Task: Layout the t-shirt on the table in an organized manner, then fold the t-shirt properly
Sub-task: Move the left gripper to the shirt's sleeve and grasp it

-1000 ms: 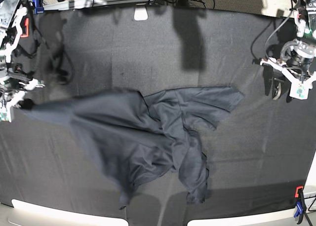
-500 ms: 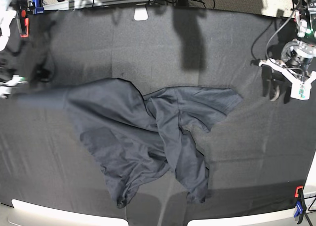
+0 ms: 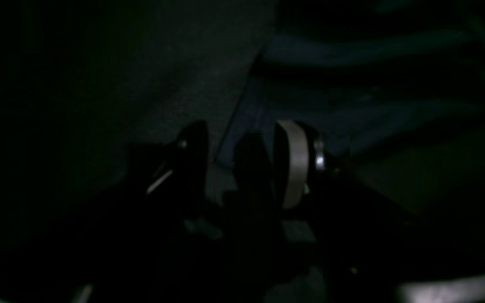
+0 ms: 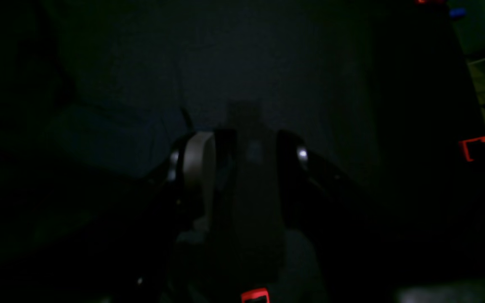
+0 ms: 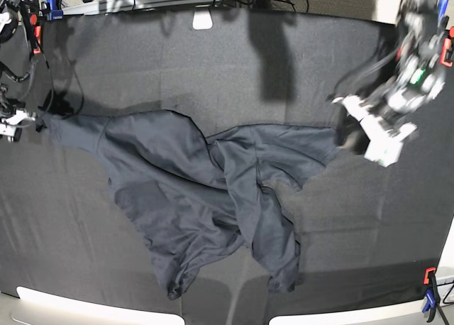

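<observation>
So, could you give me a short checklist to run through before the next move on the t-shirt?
1. T-shirt lies wholly on the table: ok.
2. T-shirt spread flat: not ok; it is bunched, with folds across the middle.
3. Right gripper clear of the cloth: cannot tell; it sits at the base view's left edge, right by the stretched tip of the fabric, and its wrist view is too dark.
4. Left gripper placed over the shirt's near corner: ok; the image is blurred, beside the right-hand point of the fabric.
5. Left gripper open for a grasp: ok; its wrist view shows a gap between the fingers.
</observation>
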### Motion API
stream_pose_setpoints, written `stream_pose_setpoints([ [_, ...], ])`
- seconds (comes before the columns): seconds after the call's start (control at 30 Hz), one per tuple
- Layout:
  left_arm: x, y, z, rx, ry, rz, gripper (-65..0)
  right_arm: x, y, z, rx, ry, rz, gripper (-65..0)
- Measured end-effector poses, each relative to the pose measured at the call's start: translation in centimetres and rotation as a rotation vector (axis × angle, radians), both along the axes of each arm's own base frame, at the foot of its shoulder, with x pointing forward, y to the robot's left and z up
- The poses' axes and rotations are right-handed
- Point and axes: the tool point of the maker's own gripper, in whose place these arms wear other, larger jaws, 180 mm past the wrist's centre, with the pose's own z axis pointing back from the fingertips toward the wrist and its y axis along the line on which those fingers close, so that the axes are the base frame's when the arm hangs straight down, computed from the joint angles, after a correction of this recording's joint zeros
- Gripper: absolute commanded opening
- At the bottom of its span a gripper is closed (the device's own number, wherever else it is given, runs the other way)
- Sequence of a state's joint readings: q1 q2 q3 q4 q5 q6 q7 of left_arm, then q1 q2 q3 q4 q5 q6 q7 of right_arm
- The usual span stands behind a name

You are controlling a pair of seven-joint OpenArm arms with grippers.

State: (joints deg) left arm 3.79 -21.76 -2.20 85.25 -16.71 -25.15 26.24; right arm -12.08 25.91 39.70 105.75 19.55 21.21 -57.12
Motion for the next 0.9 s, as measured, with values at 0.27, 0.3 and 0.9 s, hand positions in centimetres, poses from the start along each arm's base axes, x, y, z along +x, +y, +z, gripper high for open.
stream_pose_setpoints([
  [0.27, -1.7, -1.5, -2.2, -0.057, 0.138, -0.111, -41.4, 0.1, 0.0, 0.1, 0.000, -0.006, 0.001, -41.2],
  [0.3, -1.8, -1.8, -2.1, -0.077, 0.138, -0.114, -41.4, 0.1, 0.0, 0.1, 0.001, -0.010, 0.003, -41.2],
  [0.9, 0.1, -1.2, -2.0, 0.003, 0.064, -0.015, -41.9, 0.0, 0.1, 0.0, 0.003, -0.002, 0.001, -41.2],
])
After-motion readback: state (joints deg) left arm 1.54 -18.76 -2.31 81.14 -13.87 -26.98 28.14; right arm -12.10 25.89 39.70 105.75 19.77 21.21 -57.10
